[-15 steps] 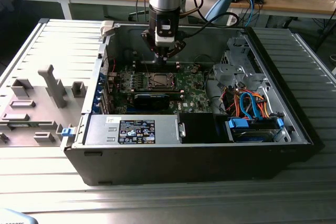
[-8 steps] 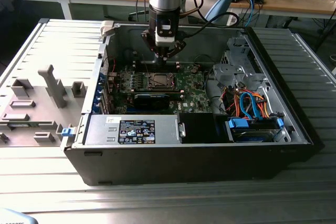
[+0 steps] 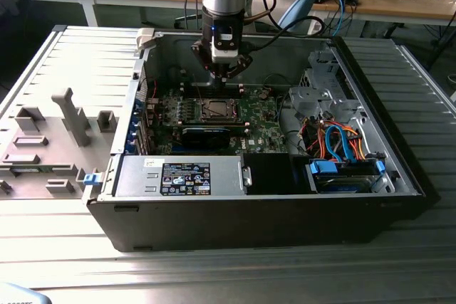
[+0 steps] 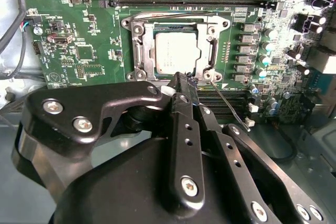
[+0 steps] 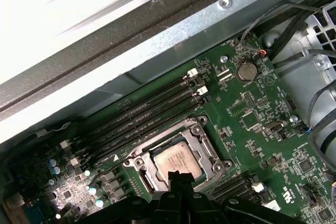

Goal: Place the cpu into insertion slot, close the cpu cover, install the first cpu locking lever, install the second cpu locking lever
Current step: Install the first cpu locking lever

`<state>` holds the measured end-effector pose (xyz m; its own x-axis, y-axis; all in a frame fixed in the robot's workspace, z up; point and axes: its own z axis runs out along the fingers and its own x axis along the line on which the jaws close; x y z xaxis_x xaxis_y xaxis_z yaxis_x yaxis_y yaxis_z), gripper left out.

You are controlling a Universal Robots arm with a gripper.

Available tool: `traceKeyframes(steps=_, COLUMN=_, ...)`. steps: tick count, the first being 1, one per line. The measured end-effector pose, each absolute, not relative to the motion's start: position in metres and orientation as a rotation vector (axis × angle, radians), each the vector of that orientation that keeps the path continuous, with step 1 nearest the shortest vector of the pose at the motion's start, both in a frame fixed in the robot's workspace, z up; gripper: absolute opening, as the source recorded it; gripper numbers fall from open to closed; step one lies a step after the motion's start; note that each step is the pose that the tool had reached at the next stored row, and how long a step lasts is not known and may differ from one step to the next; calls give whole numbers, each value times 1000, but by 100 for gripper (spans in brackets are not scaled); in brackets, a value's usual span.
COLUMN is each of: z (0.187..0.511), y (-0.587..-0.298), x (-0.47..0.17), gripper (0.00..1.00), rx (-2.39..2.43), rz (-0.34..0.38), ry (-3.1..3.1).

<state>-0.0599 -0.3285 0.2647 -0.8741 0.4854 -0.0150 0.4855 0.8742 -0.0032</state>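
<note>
The cpu (image 4: 177, 51) lies flat in the socket on the green motherboard, its silver-grey top showing. The cpu cover (image 4: 142, 51) is down around it, framing the chip (image 5: 177, 158). A thin metal locking lever (image 4: 228, 103) angles away from one socket corner, and another lever (image 4: 168, 15) runs along the far edge of the socket. My gripper (image 4: 184, 78) hangs just above the near edge of the socket, fingers pressed together with nothing between them. In the exterior view the gripper (image 3: 226, 76) is inside the open case, above the socket (image 3: 214, 109).
Black memory slots (image 5: 142, 121) run beside the socket. The open computer case (image 3: 399, 169) holds a power supply (image 3: 178, 176), coloured cables (image 3: 338, 140) and a drive cage (image 3: 317, 97). A grey fixture tray (image 3: 50, 140) sits at the exterior view's left.
</note>
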Motion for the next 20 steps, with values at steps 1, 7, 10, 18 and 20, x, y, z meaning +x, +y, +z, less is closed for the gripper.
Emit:
traceKeyframes(steps=1, z=265, y=-329, x=-60, gripper=11, rx=779, rz=-11, ry=3029)
traceKeyframes(steps=7, z=265, y=-329, x=-60, gripper=11, rx=772, rz=-11, ry=3031)
traceKeyframes(steps=10, z=265, y=-329, x=-60, gripper=11, rx=769, rz=-11, ry=3032)
traceKeyframes(steps=18, z=265, y=-329, x=-60, gripper=11, rx=757, rz=-10, ry=3035)
traceKeyframes(steps=20, z=265, y=-329, x=-60, gripper=11, rx=754, rz=-11, ry=3035)
